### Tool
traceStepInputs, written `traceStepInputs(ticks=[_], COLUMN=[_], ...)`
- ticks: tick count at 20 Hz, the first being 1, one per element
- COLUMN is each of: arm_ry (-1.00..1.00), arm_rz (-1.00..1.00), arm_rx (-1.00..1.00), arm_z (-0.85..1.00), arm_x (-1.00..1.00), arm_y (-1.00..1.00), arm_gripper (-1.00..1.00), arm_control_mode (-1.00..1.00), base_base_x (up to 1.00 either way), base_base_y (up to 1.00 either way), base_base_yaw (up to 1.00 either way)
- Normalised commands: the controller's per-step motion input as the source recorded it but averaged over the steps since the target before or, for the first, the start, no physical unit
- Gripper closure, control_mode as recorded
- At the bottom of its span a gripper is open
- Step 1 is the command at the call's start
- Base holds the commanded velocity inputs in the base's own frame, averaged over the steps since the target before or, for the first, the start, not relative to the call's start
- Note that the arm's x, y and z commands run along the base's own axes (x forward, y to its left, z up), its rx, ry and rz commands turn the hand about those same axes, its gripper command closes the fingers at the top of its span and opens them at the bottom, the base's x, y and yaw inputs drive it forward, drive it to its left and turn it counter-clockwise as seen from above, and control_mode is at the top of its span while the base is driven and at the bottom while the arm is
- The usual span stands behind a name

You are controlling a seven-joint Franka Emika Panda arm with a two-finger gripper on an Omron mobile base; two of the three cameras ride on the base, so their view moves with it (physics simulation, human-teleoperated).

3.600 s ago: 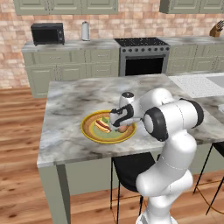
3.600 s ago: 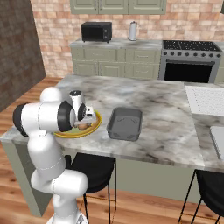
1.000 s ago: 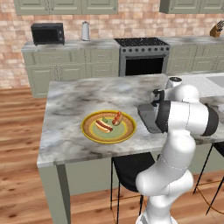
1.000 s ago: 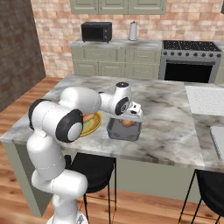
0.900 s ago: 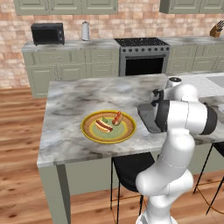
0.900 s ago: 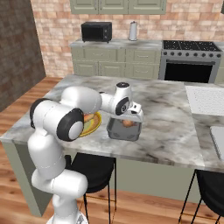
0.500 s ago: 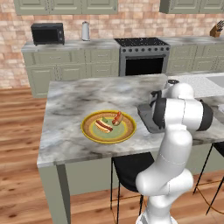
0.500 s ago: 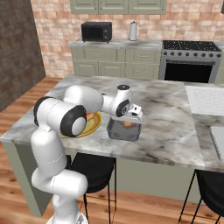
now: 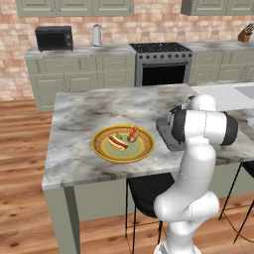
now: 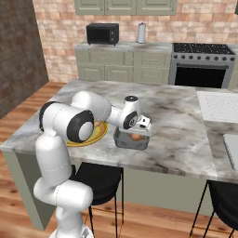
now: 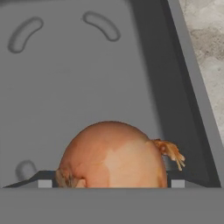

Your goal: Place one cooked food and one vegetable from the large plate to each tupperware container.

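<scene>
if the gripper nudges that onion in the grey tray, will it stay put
Probably not: the onion looks round and smooth-skinned, so it would likely roll. The dark grey tray has raised walls, which should stop it. It looks firm rather than squashy.

A home kitchen. A stainless steel oven range with black cooktop [image 9: 162, 64] stands against a red brick wall [image 9: 154, 7], flanked by sage-green cabinets [image 9: 79, 74]. Left of the range sit a black microwave [image 9: 53, 37] and a steel kettle [image 9: 96, 35]; in front stands a grey marble-topped island on wooden floor [image 9: 22, 163].
</scene>
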Motion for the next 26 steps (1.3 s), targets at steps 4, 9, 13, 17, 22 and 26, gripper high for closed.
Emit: traceStepInputs(ticks=[4,9,13,17,22,26], arm_ry=[0.00,0.00,0.00,0.00,0.00,0.00], arm_rz=[0.00,0.00,0.00,0.00,0.00,0.00], arm_rx=[0.00,0.00,0.00,0.01,0.00,0.00], arm_z=[0.00,0.00,0.00,0.00,0.00,0.00], arm_x=[0.00,0.00,0.05,0.21,0.03,0.00], arm_y=[0.00,0.00,0.00,-0.01,0.00,0.00], arm_gripper=[1.00,-1.00,-1.00,-1.00,-1.00,-1.00], arm_control_mode=[-1.00,-1.00,-1.00,-1.00,-1.00,-1.00], base_base_x=[0.00,0.00,0.00,0.00,0.00,0.00], base_base_y=[0.00,0.00,0.00,0.00,0.00,0.00], base_base_yaw=[0.00,0.00,0.00,0.00,0.00,0.00])
